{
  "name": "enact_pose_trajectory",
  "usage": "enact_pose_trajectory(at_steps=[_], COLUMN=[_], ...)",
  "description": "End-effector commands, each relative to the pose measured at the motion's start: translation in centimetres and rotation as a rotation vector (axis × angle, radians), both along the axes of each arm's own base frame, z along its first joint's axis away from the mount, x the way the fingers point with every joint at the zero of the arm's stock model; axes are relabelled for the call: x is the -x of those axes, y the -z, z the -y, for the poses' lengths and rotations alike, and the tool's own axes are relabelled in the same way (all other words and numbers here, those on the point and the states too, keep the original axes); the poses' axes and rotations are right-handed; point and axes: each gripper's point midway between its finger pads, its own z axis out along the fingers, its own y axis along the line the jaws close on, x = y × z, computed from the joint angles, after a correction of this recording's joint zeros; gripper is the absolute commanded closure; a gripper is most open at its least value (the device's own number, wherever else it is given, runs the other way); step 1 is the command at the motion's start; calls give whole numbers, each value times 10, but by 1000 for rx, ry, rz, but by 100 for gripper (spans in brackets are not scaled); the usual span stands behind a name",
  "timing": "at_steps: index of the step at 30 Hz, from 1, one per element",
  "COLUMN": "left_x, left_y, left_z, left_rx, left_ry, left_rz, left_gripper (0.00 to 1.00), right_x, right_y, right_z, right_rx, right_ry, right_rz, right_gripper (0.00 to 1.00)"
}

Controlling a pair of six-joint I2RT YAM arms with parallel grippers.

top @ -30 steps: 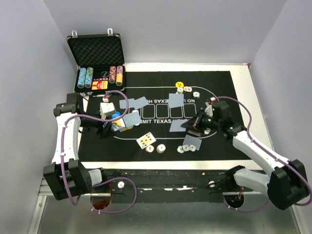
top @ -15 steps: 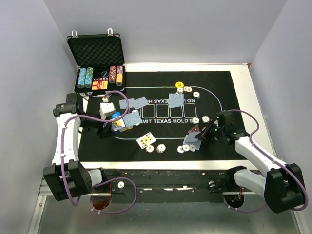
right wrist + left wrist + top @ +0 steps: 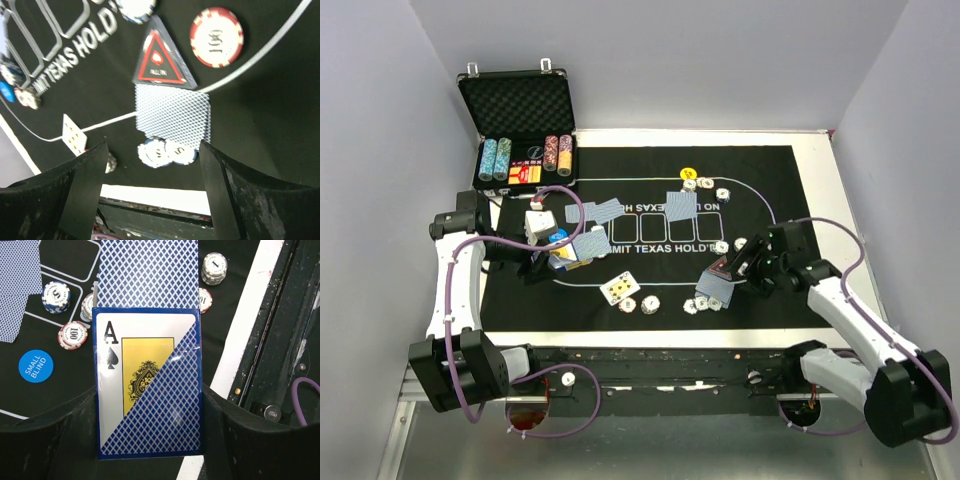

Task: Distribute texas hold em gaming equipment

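Observation:
My left gripper (image 3: pixel 546 262) is shut on a deck of blue-backed playing cards (image 3: pixel 147 390) in its ace-of-spades sleeve, at the mat's left side. One card (image 3: pixel 147 272) sticks out past the sleeve. My right gripper (image 3: pixel 742 264) is open at the front right, with nothing between its fingers. Just ahead of it the dark red triangular marker (image 3: pixel 160 60) rests on the far edge of a face-down card (image 3: pixel 172 115). Two white poker chips (image 3: pixel 165 151) lie by that card's near edge. A red-and-white chip (image 3: pixel 216 36) sits beside the marker.
The open metal case (image 3: pixel 520 130) with chip stacks stands at the back left. On the black mat (image 3: pixel 650 165) lie face-down cards (image 3: pixel 682 205), a face-up card (image 3: pixel 620 288), scattered chips (image 3: pixel 649 303), a yellow button (image 3: pixel 688 172) and a blue button (image 3: pixel 36 366).
My right gripper has opened and moved a little to the right. The marker now lies free on the card. The left arm has not moved.

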Motion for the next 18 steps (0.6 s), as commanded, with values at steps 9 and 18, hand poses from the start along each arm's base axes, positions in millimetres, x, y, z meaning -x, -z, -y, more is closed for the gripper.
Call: enact_pose_trajectory(at_steps=[9,18], left_x=[50,49], left_y=[-18,-20], left_z=[22,22], left_rx=[128,129], left_ry=[12,10], left_rz=[-219,-217], left_gripper=[88,88], right_x=[-45,-38], right_y=[-137,-195], right_z=[-89,-223], right_rx=[-243,-423], right_ry=[-261,-612], right_rz=[347,480], right_gripper=[0,0])
